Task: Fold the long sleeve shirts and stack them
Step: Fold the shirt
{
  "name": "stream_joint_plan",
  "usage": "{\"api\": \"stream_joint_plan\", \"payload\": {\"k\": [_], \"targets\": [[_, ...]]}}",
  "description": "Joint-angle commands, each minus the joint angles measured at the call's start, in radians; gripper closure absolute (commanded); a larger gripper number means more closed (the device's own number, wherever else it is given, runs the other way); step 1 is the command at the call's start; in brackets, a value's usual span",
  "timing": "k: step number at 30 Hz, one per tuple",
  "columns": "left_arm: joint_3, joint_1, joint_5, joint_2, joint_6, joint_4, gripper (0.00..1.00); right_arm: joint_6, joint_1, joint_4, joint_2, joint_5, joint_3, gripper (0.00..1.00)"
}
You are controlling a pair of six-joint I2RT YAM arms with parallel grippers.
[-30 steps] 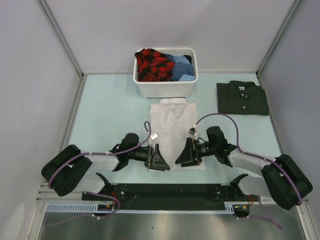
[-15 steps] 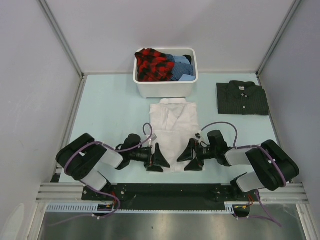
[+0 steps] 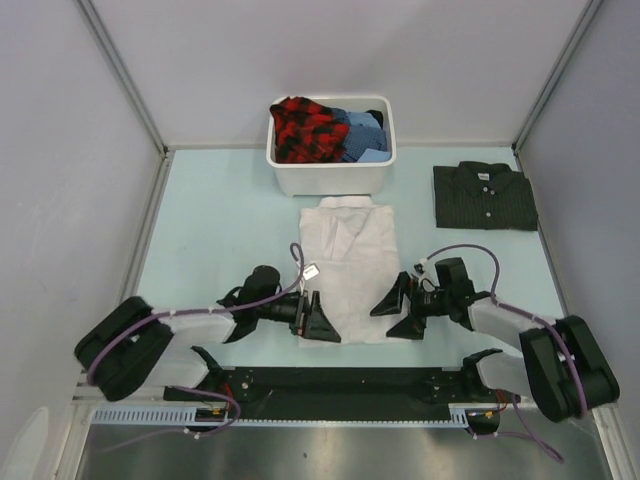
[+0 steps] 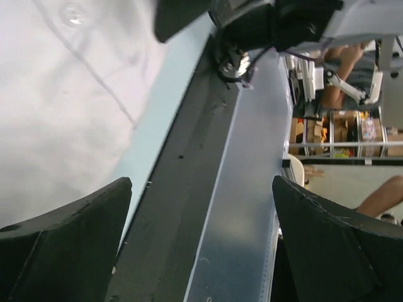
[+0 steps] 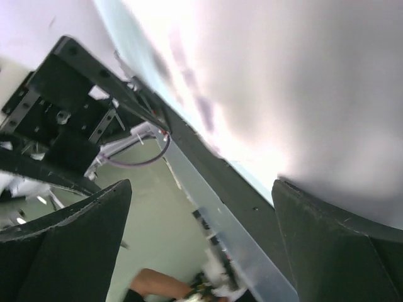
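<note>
The white long sleeve shirt [image 3: 350, 258] lies folded, collar to the back, in the middle of the pale blue table [image 3: 220, 230]. The dark striped long sleeve shirt [image 3: 484, 196] lies folded at the back right. My left gripper [image 3: 318, 322] stands open, low at the white shirt's near left corner, with nothing between its fingers. My right gripper [image 3: 398, 310] stands open at the shirt's near right edge, also empty. In the left wrist view the white shirt [image 4: 56, 113] fills the upper left, beyond the left gripper [image 4: 201, 245]. In the right wrist view the white shirt [image 5: 302, 75] is blurred, beyond the right gripper [image 5: 201, 245].
A white plastic tub [image 3: 332, 178] stands behind the white shirt, holding red-black plaid cloth [image 3: 305, 128] and blue cloth [image 3: 362, 135]. A black rail [image 3: 330, 382] runs along the near table edge. Grey walls close in the left, right and back sides.
My right gripper has slid a little to the right along the white shirt's near edge. Both arms' elbows rose and came back down. The left gripper is almost where it was.
</note>
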Motion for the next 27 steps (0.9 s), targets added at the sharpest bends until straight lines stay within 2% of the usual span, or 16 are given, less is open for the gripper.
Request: {"api": "stream_joint_plan", "payload": {"k": [1, 5, 7, 8, 9, 10, 11, 12, 14, 16, 17, 20, 22, 24, 25, 27], "targets": [[0.013, 0.041, -0.074, 0.193, -0.002, -0.015, 0.01, 0.045, -0.053, -0.077, 0.155, 0.038, -0.019, 0.00], [-0.013, 0.105, -0.071, 0.206, -0.036, 0.020, 0.03, 0.041, -0.113, -0.057, 0.276, 0.032, -0.010, 0.01], [0.011, 0.104, -0.056, 0.081, 0.009, -0.045, 0.03, 0.006, -0.113, -0.073, 0.252, -0.040, 0.045, 0.03], [0.063, 0.096, -0.068, 0.015, 0.117, -0.114, 0.03, -0.011, -0.113, -0.098, 0.226, -0.057, 0.074, 0.04], [0.100, 0.090, -0.086, -0.044, 0.194, -0.291, 0.03, -0.026, -0.116, -0.115, 0.189, -0.101, 0.099, 0.04], [0.140, 0.082, -0.120, -0.090, 0.271, -0.381, 0.03, -0.058, -0.111, -0.138, 0.121, -0.123, 0.156, 0.04], [0.237, 0.061, -0.149, -0.154, 0.359, -0.486, 0.02, -0.104, -0.108, -0.162, 0.080, -0.131, 0.192, 0.04], [0.284, 0.046, -0.193, -0.171, 0.522, -0.688, 0.00, -0.156, -0.107, -0.202, 0.048, -0.111, 0.229, 0.05], [0.376, 0.019, -0.370, -0.226, 0.650, -0.820, 0.01, -0.282, -0.108, -0.225, -0.001, -0.092, 0.312, 0.05], [0.389, -0.066, -0.483, -0.282, 0.816, -0.888, 0.01, -0.382, -0.102, -0.222, 0.014, -0.040, 0.356, 0.07], [0.387, -0.152, -0.579, -0.331, 0.926, -0.879, 0.01, -0.475, -0.084, -0.234, 0.067, -0.033, 0.393, 0.12], [0.372, -0.382, -0.816, -0.325, 1.145, -0.865, 0.01, -0.658, -0.024, -0.268, 0.222, 0.007, 0.457, 0.21], [0.378, -0.447, -0.885, -0.267, 1.210, -0.859, 0.01, -0.707, -0.004, -0.256, 0.279, 0.006, 0.491, 0.24], [0.387, -0.536, -0.957, -0.204, 1.277, -0.833, 0.05, -0.741, 0.022, -0.209, 0.342, 0.007, 0.527, 0.35], [0.392, -0.563, -0.967, -0.181, 1.292, -0.825, 0.07, -0.754, 0.033, -0.198, 0.363, 0.007, 0.537, 0.44], [0.408, -0.634, -1.002, -0.108, 1.321, -0.798, 0.20, -0.778, 0.062, -0.157, 0.423, 0.010, 0.574, 0.51]]}}
